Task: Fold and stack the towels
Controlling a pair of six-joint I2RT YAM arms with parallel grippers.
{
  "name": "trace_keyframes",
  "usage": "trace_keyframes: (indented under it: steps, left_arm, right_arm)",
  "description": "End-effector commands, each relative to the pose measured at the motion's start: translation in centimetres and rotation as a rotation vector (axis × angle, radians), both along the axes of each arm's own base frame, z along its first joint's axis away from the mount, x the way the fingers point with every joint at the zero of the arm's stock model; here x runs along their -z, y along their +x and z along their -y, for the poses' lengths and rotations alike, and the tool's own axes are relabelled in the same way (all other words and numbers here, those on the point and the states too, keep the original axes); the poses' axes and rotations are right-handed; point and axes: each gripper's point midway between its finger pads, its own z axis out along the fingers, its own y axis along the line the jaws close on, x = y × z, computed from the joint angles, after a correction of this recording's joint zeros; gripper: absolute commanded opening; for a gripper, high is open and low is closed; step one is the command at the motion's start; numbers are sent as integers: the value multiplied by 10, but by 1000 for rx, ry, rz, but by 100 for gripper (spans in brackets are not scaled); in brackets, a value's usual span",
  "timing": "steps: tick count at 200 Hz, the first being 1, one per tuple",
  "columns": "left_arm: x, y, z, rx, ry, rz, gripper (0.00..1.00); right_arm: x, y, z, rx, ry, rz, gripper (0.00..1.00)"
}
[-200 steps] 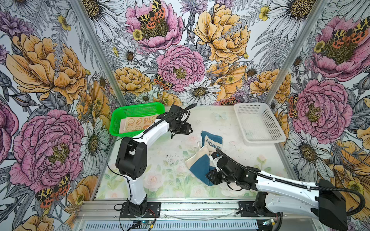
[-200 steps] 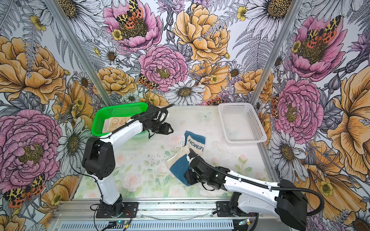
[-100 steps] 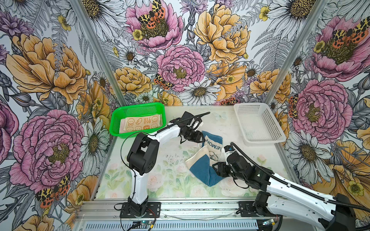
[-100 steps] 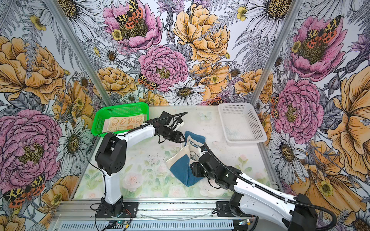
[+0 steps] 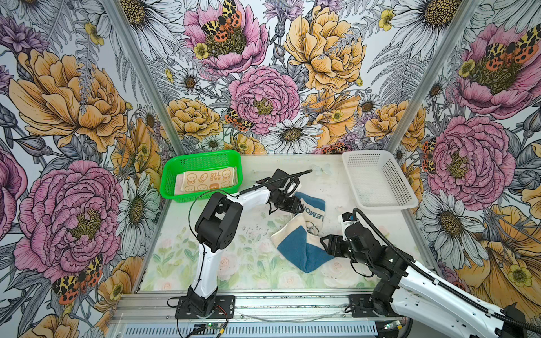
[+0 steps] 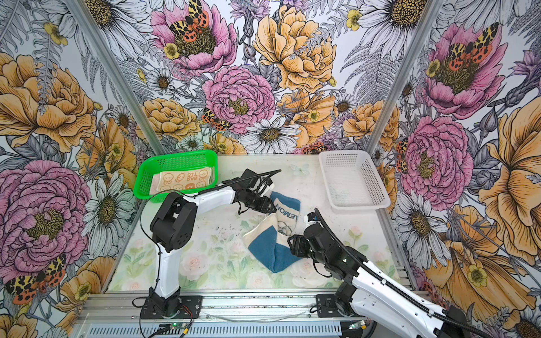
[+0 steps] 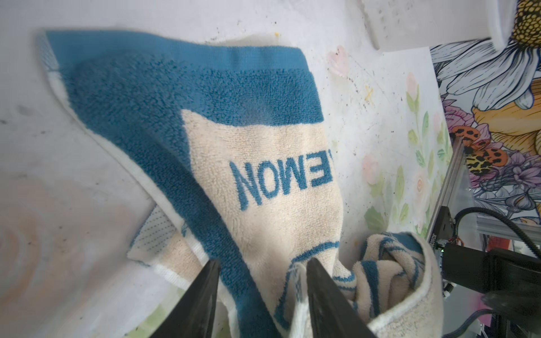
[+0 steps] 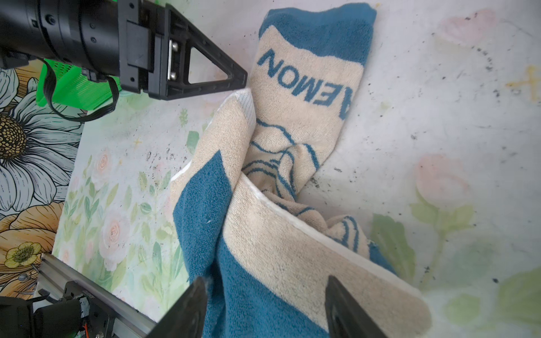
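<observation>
**Blue towel bunched mid-bench, a tool at each end**

Here's the flower-printed bench, with two baskets along its back edge. The white basket is on the right and the green basket on the left. In the green one lies the orange towel, folded flat, rabbits facing up.

Out in the middle of the bench sits the blue towel. It's twisted and bunched, cream border showing, with the letters "EMON" across its far end.

The left tool is right at that far end, low over the cloth. Its wrist view shows the jaws partly apart, with terry filling the gap between them.

The right tool is down at the near end. There the jaws stand wide, straddling a blue-and-cream fold that lies loose between the fingers.
</observation>
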Motion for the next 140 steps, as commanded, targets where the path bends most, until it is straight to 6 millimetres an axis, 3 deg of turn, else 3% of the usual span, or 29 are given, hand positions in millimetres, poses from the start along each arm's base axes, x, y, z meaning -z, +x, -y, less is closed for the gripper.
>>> trace_keyframes:
  steps: [1, 64, 140]
  left_arm:
    - [-18, 3, 13, 22, -26, 68, 47]
    - [-16, -6, 14, 55, 42, 100, 37]
    - [-37, -11, 9, 73, 115, 225, 39]
  right_arm:
    - [2, -4, -1, -7, 12, -15, 66]
    - [4, -5, 0, -11, 13, -24, 67]
    - [7, -7, -1, -16, 9, -35, 68]
